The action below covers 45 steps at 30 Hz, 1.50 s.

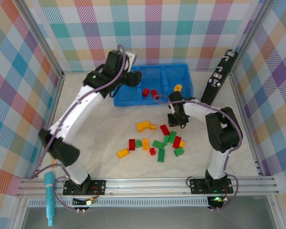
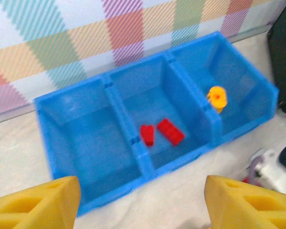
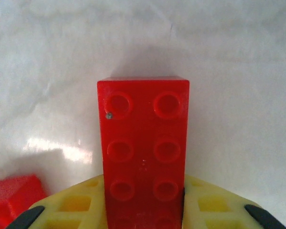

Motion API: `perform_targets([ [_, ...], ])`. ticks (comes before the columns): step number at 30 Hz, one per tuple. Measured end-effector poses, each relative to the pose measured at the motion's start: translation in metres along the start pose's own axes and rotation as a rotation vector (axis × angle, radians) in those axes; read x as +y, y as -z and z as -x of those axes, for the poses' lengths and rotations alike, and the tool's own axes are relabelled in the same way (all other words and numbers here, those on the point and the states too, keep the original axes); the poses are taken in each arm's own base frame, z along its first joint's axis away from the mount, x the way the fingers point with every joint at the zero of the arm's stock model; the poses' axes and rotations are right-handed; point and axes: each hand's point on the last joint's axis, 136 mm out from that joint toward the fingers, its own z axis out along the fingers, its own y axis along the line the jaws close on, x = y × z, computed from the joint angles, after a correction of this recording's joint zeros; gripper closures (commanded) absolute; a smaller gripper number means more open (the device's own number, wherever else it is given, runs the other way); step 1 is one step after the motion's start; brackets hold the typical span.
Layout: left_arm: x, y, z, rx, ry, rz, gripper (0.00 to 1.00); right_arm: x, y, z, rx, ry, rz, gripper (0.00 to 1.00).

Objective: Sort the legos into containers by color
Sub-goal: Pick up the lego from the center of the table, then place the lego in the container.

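The right hand (image 1: 176,118) was closed on a red brick (image 3: 143,143). Its fingers (image 3: 71,207) pressed the brick's two long sides near one end, so most of its length stuck out ahead of them. The hand hung just in front of the tray (image 2: 86,138), between it and the loose legos (image 1: 155,140) on the bench (image 1: 109,124). Whether the brick had left the bench could not be told. The step in hand looked to be carrying this brick to the middle compartment (image 2: 148,102), where two red bricks (image 2: 169,131) lay; a yellow piece (image 2: 217,98) sat in the right compartment. To do it well, the hand would need to rise enough for the overhanging end to pass over the tray's front wall. It would also need a firm grip, since the hold was off-centre, and should stop above the middle compartment clear of both dividers. Letting go low would keep the brick from bouncing out. The left hand (image 2: 142,193) hovered open and unladen above the tray's left end, so the right arm would do best to approach from the tray's front.
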Motion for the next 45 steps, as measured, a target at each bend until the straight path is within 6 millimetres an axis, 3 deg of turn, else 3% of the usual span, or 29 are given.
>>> perform_targets([
  [3, 0.013, 0.016, -0.046, 0.077, -0.022, 0.044, 0.27, 0.000, 0.030, -0.002, -0.010, -0.002, 0.003, 0.79],
  [8, 0.028, 0.038, -0.119, 0.228, -0.049, 0.085, 0.25, 0.009, 0.121, 0.050, -0.219, 0.009, 0.025, 0.78],
  [13, 0.033, 0.071, -0.151, 0.241, -0.040, 0.066, 0.24, 0.015, 0.193, 0.098, -0.400, 0.043, 0.028, 0.77],
  [16, 0.033, 0.084, -0.165, 0.240, -0.025, 0.049, 0.24, 0.021, 0.212, 0.126, -0.470, 0.063, 0.033, 0.77],
  [20, 0.032, 0.086, -0.185, 0.277, -0.017, 0.032, 0.23, 0.032, 0.201, 0.160, -0.496, 0.089, 0.037, 0.77],
  [24, 0.032, 0.088, -0.202, 0.311, -0.019, 0.028, 0.22, 0.047, 0.163, 0.189, -0.473, 0.118, 0.046, 0.76],
  [28, 0.033, 0.098, -0.207, 0.261, -0.024, 0.012, 0.17, 0.060, 0.125, 0.204, -0.433, 0.140, 0.058, 0.74],
  [33, 0.030, 0.107, -0.205, 0.182, -0.031, -0.024, 0.18, 0.080, 0.097, 0.220, -0.422, 0.183, 0.079, 0.72],
  [39, 0.024, 0.106, -0.203, 0.167, -0.036, -0.058, 0.17, 0.092, 0.062, 0.229, -0.394, 0.205, 0.079, 0.71],
  [45, 0.023, 0.105, -0.201, 0.159, -0.046, -0.062, 0.16, 0.093, 0.036, 0.220, -0.330, 0.218, 0.068, 0.60],
])
